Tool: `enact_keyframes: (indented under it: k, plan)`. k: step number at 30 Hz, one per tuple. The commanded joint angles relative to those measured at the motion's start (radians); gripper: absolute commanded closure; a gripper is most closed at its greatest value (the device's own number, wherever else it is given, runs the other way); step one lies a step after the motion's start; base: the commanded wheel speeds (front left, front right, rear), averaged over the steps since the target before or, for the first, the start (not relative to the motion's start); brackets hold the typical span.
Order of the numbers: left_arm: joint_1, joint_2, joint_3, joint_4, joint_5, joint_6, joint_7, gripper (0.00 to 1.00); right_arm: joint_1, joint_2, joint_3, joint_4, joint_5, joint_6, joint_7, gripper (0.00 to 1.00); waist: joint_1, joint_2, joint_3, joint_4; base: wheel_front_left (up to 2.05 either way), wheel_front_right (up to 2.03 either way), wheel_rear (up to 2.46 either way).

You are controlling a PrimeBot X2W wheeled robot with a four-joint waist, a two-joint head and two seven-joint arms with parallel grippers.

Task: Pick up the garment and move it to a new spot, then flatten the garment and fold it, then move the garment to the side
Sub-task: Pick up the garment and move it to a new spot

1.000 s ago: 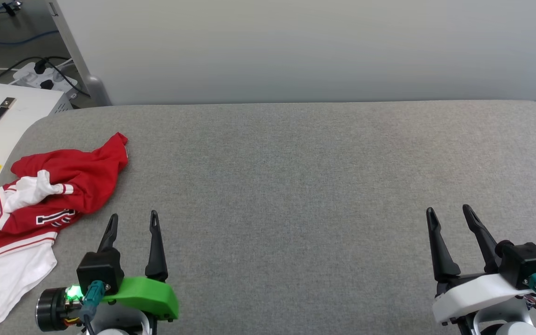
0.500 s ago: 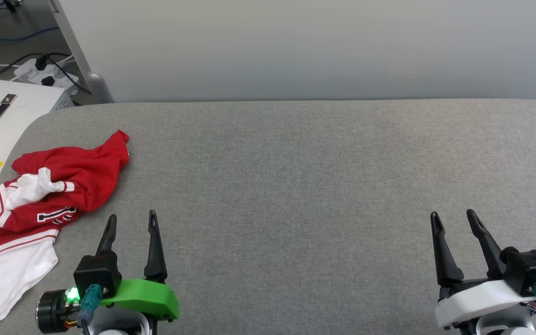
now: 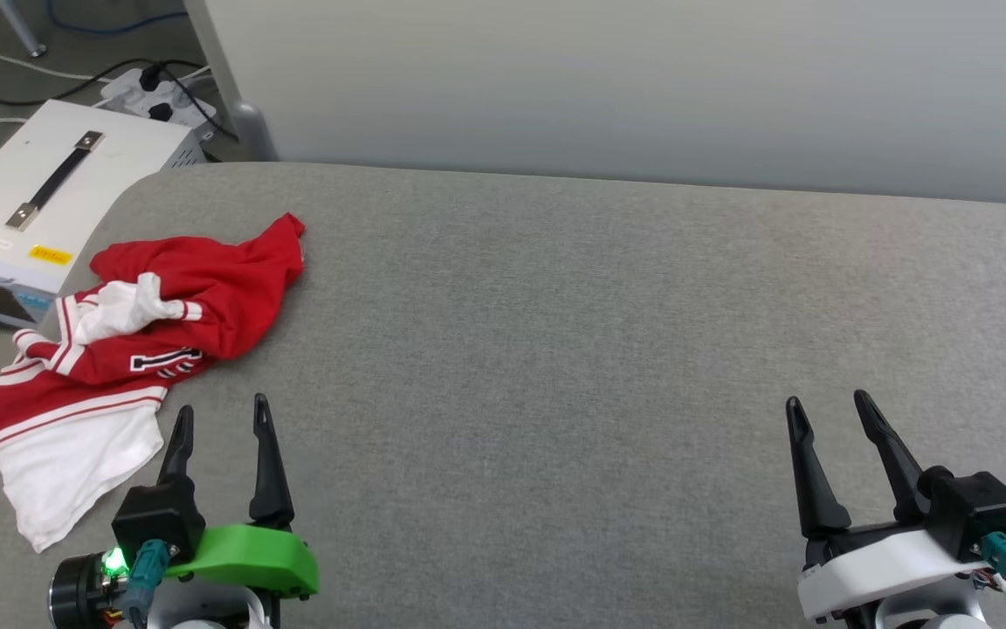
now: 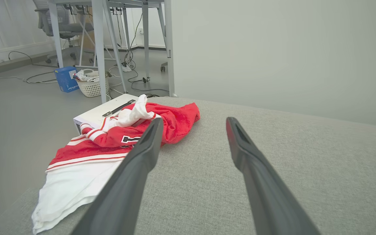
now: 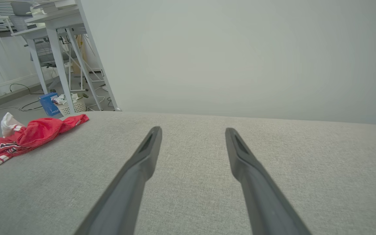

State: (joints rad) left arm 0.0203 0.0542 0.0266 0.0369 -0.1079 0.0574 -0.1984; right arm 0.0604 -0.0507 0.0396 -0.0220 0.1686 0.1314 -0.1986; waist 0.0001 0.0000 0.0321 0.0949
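The garment (image 3: 206,297) lies crumpled at the left edge of the grey counter (image 3: 555,349), toward the far left corner. Its red body is bunched, with black, white-outlined lettering partly showing. A white sleeve with striped trim sits on top of the folds. A white portion spreads along the left edge toward the near side; whether it hangs over that edge cannot be told.

The left tool (image 3: 222,406) stands at the near edge, just beside the garment's white portion, on its right. Its fingers are spread wide and hold nothing.

The right tool (image 3: 828,400) stands at the near edge toward the near right corner, well apart from the garment. Its fingers are likewise spread wide and hold nothing.

A white box (image 3: 58,201) with a dark handle sits beyond the left edge, just beside the garment.
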Motion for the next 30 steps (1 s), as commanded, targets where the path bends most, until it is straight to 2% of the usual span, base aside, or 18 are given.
enact_keyframes:
  k: [1, 19, 25, 30]
  plan:
    - [-0.001, -0.003, 0.008, 0.001, -0.011, 0.005, -0.011, 0.00, 0.004, 0.000, 0.005, -0.006, -0.002, -0.001, -0.012, 0.00, 0.0000, 0.0000, 0.013, 0.043, 0.00, 0.00, 0.00]
    - [-0.006, -0.004, 0.060, 0.021, -0.067, 0.003, -0.049, 0.00, -0.016, -0.007, 0.079, -0.034, -0.022, -0.001, -0.049, 0.00, -0.0001, 0.0000, 0.046, 0.271, 0.00, 0.00, 0.00]
    - [-0.006, -0.004, 0.067, 0.033, -0.089, 0.001, -0.061, 0.00, -0.018, -0.013, 0.086, -0.033, -0.016, -0.001, -0.061, 0.00, -0.0001, 0.0000, 0.055, 0.318, 0.00, 0.00, 0.00]
    - [-0.018, -0.004, 0.079, 0.045, -0.107, -0.016, -0.063, 0.00, -0.018, -0.014, 0.091, -0.030, -0.014, -0.001, -0.063, 0.00, -0.0001, 0.0000, 0.061, 0.324, 0.00, 0.00, 0.00]
